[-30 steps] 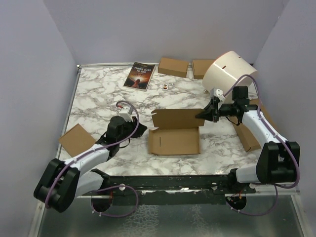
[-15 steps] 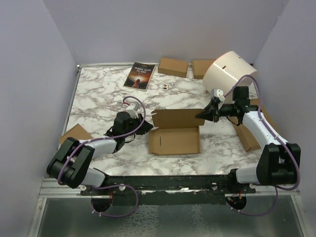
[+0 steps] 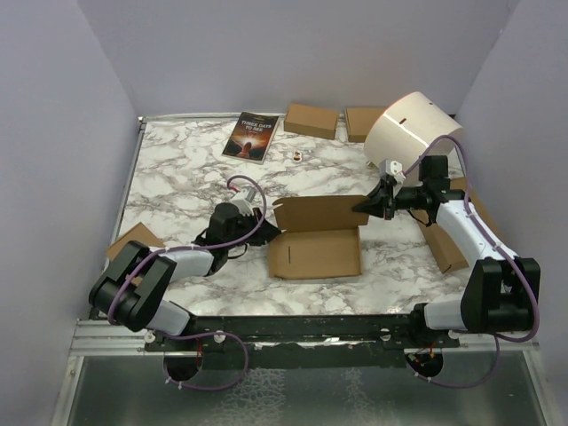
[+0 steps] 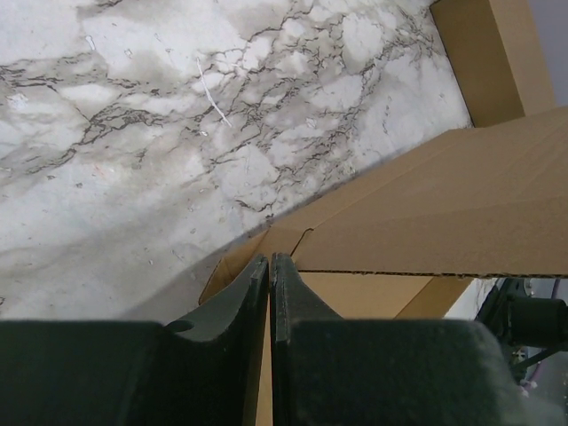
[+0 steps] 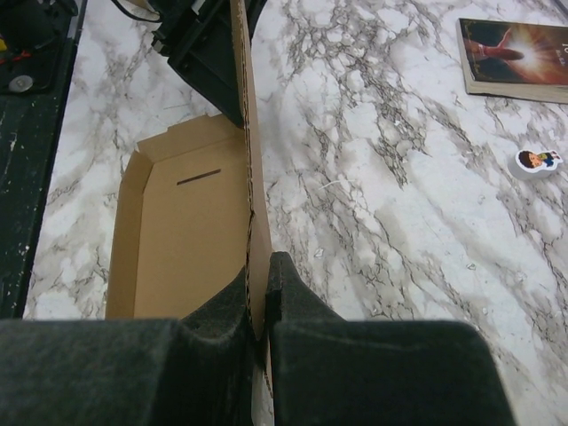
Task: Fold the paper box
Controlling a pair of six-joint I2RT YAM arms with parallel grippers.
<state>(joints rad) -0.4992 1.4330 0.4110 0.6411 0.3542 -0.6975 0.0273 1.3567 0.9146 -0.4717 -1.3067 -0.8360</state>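
Observation:
The paper box (image 3: 315, 256) lies open in the middle of the table, its tray flat and its lid flap (image 3: 319, 213) raised upright along the back. My right gripper (image 3: 366, 206) is shut on the lid's right edge; the right wrist view shows the cardboard (image 5: 250, 177) pinched edge-on between the fingers (image 5: 259, 266). My left gripper (image 3: 263, 225) is shut with nothing between its fingers. Its tips (image 4: 269, 259) are at the box's back left corner (image 4: 266, 240), under the lid (image 4: 444, 213).
A book (image 3: 251, 135), two small brown boxes (image 3: 311, 120) (image 3: 364, 120) and a white cylinder (image 3: 413, 133) stand at the back. A small brown box (image 3: 133, 248) lies at the left, a flat brown box (image 3: 444, 247) at the right. A small round token (image 3: 298, 154) lies behind the box.
My left gripper has moved right across the table up to the box's left back corner. The right gripper and the raised lid have stayed put.

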